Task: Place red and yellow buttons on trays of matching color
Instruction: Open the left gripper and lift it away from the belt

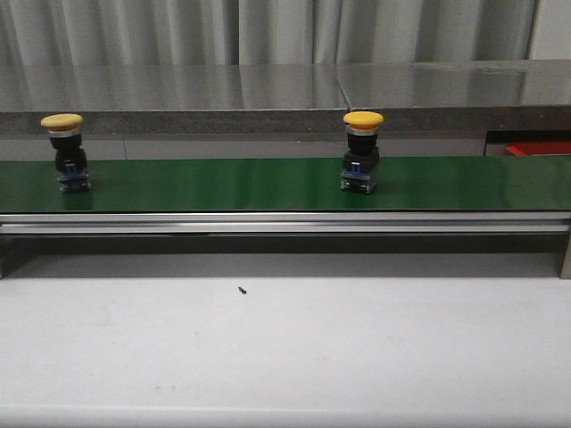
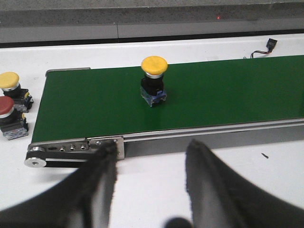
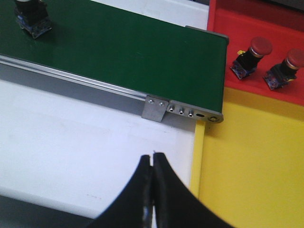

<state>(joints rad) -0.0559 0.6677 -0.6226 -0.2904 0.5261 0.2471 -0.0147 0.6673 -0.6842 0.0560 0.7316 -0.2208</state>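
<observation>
Riding the green belt (image 1: pixel 268 183) toward the yellow tray (image 3: pixel 251 156), either yellow button (image 1: pixel 361 152) may slip past unpicked, since the left gripper (image 2: pixel 147 166) waits wide and the right gripper (image 3: pixel 153 190) looks closed.

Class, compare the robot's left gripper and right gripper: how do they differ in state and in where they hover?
The left gripper is open with a wide gap; the right gripper is shut, fingers touching. The left faces a yellow button on the belt; the right hangs by the yellow tray. Both hold nothing.
</observation>
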